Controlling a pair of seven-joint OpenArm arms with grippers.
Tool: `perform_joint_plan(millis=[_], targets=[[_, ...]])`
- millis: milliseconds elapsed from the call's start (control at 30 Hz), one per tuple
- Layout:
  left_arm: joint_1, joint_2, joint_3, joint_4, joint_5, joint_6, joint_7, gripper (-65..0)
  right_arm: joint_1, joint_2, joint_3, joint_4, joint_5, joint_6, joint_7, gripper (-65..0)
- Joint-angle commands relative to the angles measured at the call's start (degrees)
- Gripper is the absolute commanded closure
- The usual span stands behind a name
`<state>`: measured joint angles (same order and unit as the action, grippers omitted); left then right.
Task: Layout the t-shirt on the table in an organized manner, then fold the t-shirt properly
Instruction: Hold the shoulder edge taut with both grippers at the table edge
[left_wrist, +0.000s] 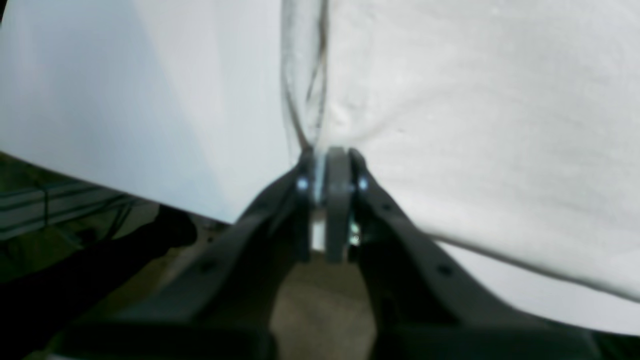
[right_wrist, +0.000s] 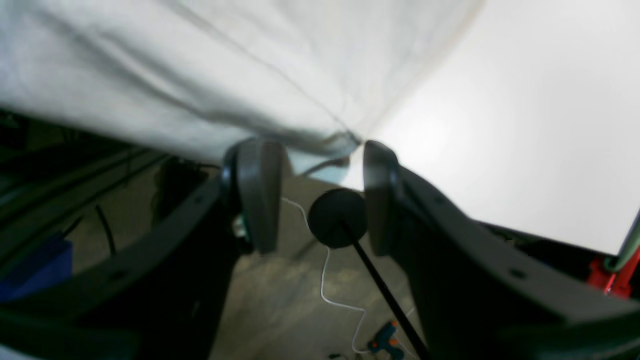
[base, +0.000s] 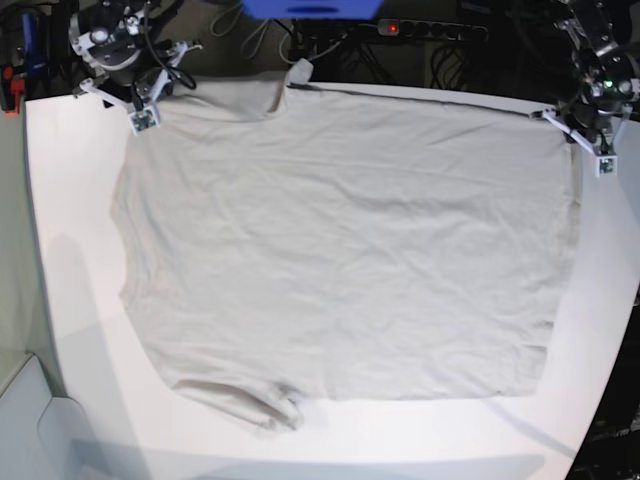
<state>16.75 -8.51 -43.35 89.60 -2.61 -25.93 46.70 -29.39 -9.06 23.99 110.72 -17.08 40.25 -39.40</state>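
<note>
The light beige t-shirt (base: 340, 250) lies spread almost flat on the white table (base: 60, 260), with its far edge along the table's back edge and one bunched corner at the front. My left gripper (left_wrist: 330, 155) is shut on the shirt's hem (left_wrist: 475, 125) at the far right corner (base: 585, 125). At the far left corner my right gripper (right_wrist: 317, 147) stands open. Its fingers (right_wrist: 257, 190) flank the shirt's corner (right_wrist: 340, 140) without holding it. In the base view this gripper (base: 148, 100) sits at the shirt's back left edge.
Behind the table's back edge are cables, a power strip (base: 435, 30) and a blue object (base: 310, 8). Under the right gripper I see the floor, a black round stand foot (right_wrist: 337, 217) and a white cord. A red clamp (right_wrist: 612, 280) sits at the table edge.
</note>
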Motion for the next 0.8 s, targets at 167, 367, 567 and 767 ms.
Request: perform_joint_plan(millis=[167,367,567,767], targets=[[0.17,-0.32,-0.03,0.29,0.19,0.22,0.82,0.0,0.68,0.31,-2.14,-2.8,0.42,-0.25,0.58,-26.9],[0.43,-0.41,-0.12,0.29,-0.07,0.22,0.82,0.0,0.77,0.4,-2.41,-4.74,0.42,-0.25,0.67,-15.0],[0.35,-0.41,-0.12,0.9,-0.07,0.22,1.08,0.0,1.83,0.49,-2.14,-4.04,0.33,-0.25,0.67,0.0],[0.17,-0.76,-0.21,1.08,-0.16,0.22,1.26,0.0,1.56,0.93,-1.97,3.09,0.33,-0.25,0.58,0.0]])
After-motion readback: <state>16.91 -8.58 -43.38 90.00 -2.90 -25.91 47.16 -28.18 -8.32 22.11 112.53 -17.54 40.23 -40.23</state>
